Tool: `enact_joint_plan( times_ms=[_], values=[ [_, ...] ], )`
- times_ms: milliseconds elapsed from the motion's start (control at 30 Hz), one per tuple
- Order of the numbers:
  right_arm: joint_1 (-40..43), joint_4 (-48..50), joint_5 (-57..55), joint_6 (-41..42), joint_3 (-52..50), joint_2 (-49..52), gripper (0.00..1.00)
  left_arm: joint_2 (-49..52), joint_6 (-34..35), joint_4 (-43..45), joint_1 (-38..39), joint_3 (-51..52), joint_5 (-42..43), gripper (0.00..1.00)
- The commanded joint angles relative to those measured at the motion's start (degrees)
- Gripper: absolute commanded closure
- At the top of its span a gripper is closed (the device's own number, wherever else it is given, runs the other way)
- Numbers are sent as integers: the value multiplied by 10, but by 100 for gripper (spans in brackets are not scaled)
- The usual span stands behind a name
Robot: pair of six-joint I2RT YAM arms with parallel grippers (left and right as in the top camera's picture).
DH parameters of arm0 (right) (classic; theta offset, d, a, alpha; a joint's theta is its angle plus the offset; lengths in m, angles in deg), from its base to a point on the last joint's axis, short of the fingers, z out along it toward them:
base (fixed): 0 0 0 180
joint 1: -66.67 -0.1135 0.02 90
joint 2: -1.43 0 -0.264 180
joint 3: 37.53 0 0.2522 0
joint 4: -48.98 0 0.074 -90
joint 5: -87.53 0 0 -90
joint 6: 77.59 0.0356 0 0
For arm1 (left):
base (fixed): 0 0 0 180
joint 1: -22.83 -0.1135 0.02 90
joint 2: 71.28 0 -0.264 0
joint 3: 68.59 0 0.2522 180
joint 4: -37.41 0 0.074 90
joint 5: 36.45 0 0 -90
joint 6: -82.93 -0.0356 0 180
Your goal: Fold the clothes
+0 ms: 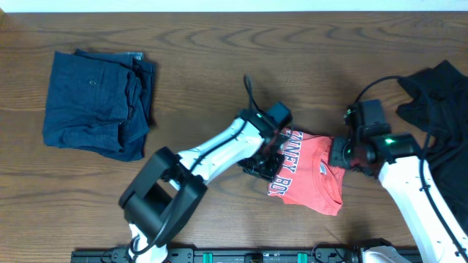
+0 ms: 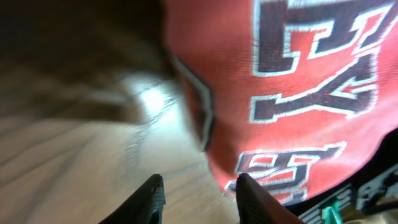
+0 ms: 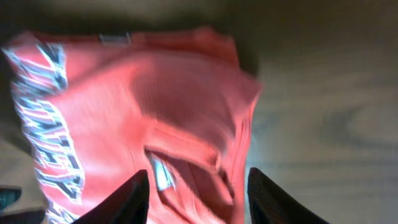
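Note:
The clothes lie in three places. A coral-red T-shirt (image 1: 311, 172) with white-and-navy lettering lies folded into a small rectangle at the table's centre right. My left gripper (image 1: 267, 162) hovers at its left edge, open; in the left wrist view only bare wood shows between the fingers (image 2: 249, 200), and the shirt's lettered edge (image 2: 298, 93) sits beside the right one. My right gripper (image 1: 340, 153) is at the shirt's right side, open. Its jaws straddle the collar and neck label (image 3: 163, 174) without pinching the cloth (image 3: 124, 112).
A dark navy garment (image 1: 95, 102) lies folded at the far left. A black garment (image 1: 439, 102) is heaped at the right edge, beside my right arm. Bare wooden table (image 1: 205, 58) spans the middle and back. A black rail (image 1: 256, 256) runs along the front edge.

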Motion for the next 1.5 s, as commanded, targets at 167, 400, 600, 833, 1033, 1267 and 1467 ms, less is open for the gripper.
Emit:
enact_joint_plan(
  times_ms=[167,400,600,833,1033,1267,1467],
  values=[
    [13,84,49,-53,9,43,57,-71,-1,19,-16,-7,0,47],
    [14,65,36,-18,0,156,96,-65,-1,44,-3,-3,0,49],
    [18,99,-2,-18,-1,213,99,-46,-1,75,19,1,0,58],
    [24,76,21,-53,19,156,89,-21,0,78,19,1,-7,56],
    [23,33,111,-85,23,63,91,-27,4,76,-30,-5,45,52],
    [21,11,153,-85,10,53,99,-27,6,141,-42,-3,219,89],
    [19,75,183,-82,-51,111,99,-7,34,147,11,19,124,94]
  ],
)
